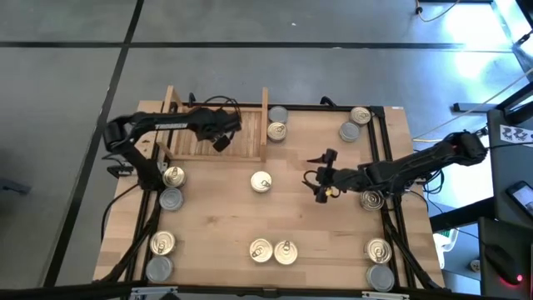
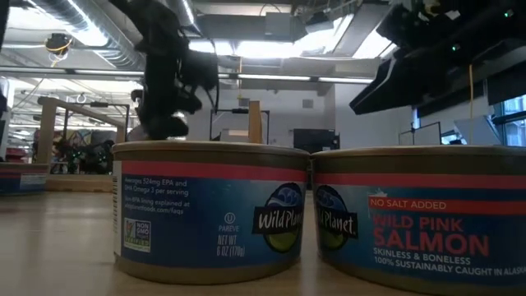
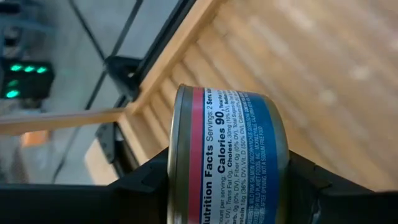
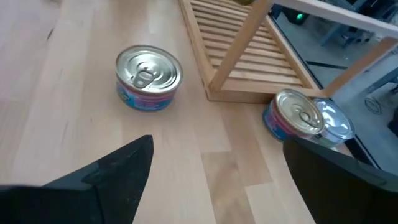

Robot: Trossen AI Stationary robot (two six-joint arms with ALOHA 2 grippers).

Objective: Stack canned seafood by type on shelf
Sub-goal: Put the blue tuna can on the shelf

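The shelf (image 1: pixel 215 133), a light-wood slatted rack, stands at the table's far left. My left gripper (image 1: pixel 221 140) hovers over its slats, shut on a blue-and-red labelled can (image 3: pixel 231 155). My right gripper (image 1: pixel 317 177) is open right of the table's middle, above the tabletop. Its fingers (image 4: pixel 115 177) point toward a pull-tab can (image 4: pixel 149 78) standing on its base at mid-table (image 1: pixel 261 181) and touch nothing. A pull-tab can (image 4: pixel 297 117) and a grey-topped can (image 4: pixel 336 121) stand by the shelf's right board. My left gripper pinches the can by its two flat ends (image 3: pixel 179 163), one finger (image 3: pixel 146 183) on each end. The can is turned on edge, its label wall toward the wrist camera. It sits above the shelf's slatted base (image 3: pixel 186 68), clear of the slats.
Other cans stand in pairs along the table's left edge (image 1: pixel 172 176), near edge (image 1: pixel 273 251), right edge (image 1: pixel 371 199) and far right corner (image 1: pixel 360 115). Two of them fill the low view's foreground (image 2: pixel 214 210). Black frame rails (image 1: pixel 390 150) run along both sides.
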